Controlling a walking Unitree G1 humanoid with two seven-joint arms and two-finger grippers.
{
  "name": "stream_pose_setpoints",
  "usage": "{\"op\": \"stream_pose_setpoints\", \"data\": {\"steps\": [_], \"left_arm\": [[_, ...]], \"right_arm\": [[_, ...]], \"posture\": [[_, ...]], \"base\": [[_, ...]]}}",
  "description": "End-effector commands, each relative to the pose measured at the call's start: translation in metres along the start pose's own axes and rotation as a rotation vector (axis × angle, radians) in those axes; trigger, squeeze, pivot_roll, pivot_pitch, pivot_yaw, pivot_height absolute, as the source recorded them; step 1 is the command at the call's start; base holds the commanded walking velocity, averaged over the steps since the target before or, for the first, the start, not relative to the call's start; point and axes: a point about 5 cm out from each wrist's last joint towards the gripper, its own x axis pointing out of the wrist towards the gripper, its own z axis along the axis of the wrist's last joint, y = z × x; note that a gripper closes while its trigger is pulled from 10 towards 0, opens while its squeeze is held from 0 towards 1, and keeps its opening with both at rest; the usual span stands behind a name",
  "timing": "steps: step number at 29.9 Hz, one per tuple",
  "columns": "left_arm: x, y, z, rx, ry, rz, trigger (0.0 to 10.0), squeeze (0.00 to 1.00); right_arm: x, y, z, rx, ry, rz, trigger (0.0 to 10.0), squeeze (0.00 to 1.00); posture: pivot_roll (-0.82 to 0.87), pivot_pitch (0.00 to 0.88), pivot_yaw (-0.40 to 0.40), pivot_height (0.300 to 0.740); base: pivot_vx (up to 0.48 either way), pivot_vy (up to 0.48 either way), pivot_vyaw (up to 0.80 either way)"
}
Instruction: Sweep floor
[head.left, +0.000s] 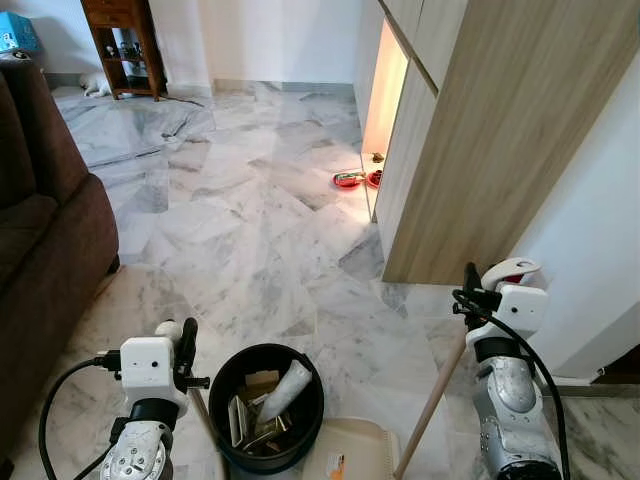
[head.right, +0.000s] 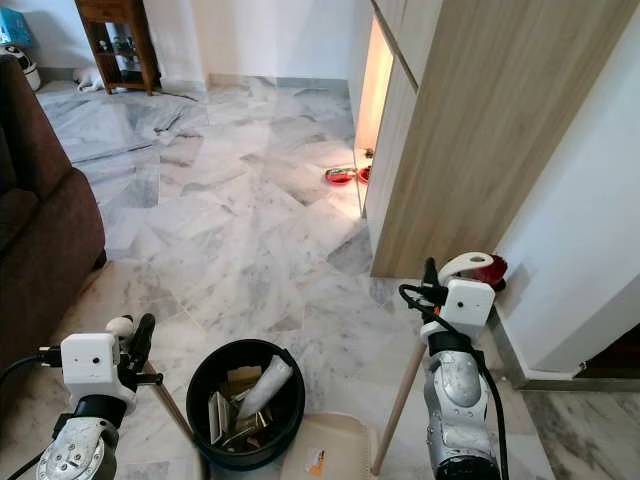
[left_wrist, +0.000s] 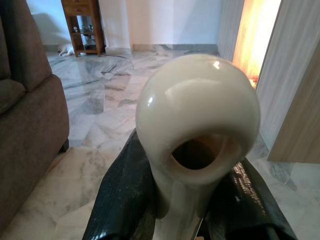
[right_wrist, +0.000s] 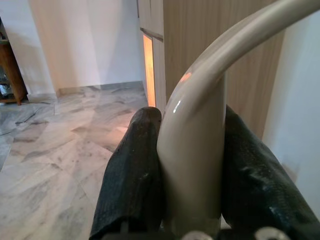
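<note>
Left gripper (left_wrist: 185, 200) clamped on a cream looped handle (left_wrist: 197, 125); right gripper (right_wrist: 192, 170) likewise on the dustpan's hooked handle (right_wrist: 200, 115). Bin (head.left: 266, 405) holds rubbish, probably swept up; marble floor (head.left: 250, 220) ahead remains.

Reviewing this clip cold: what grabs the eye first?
The black bin of rubbish sits on the marble floor between the arms. Each end effector grips a cream handle: left end effector on the ring-ended handle, right end effector on the curved handle. Red bowls glow beside the wooden cabinet.
</note>
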Motion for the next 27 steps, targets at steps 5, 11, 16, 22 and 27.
{"op": "stream_pose_setpoints", "data": {"steps": [5,11,16,22,27], "left_arm": [[0.0044,-0.0102,0.0149,-0.017,-0.083,-0.054,10.0,0.0],[0.0037,-0.0097,0.0155,-0.012,-0.084,-0.052,10.0,0.0],[0.0035,-0.0093,0.0157,-0.01,-0.086,-0.05,10.0,0.0],[0.0037,-0.0096,0.0161,-0.01,-0.091,-0.047,10.0,0.0],[0.0037,-0.0105,0.0163,-0.012,-0.095,-0.042,10.0,0.0]], "right_arm": [[0.006,-0.0019,0.0074,-0.011,-0.043,-0.002,10.0,0.0],[0.0061,-0.0023,0.0068,-0.019,-0.041,0.0,10.0,0.0],[0.0061,-0.0033,0.0066,-0.022,-0.043,-0.003,10.0,0.0],[0.0073,0.0009,0.0063,-0.02,-0.04,0.005,10.0,0.0],[0.0084,0.0024,0.007,-0.017,-0.043,0.009,10.0,0.0]], "posture": [[0.08,0.0,-0.053,0.74],[0.08,0.0,-0.051,0.74],[0.08,0.0,-0.051,0.74],[0.07,0.0,-0.052,0.74],[0.07,0.0,-0.056,0.74]], "base": [[0.0,0.0,0.0],[0.0,0.0,0.0],[-0.145,0.0,0.0],[0.0,0.0,0.0],[-0.247,0.0,0.0]]}}
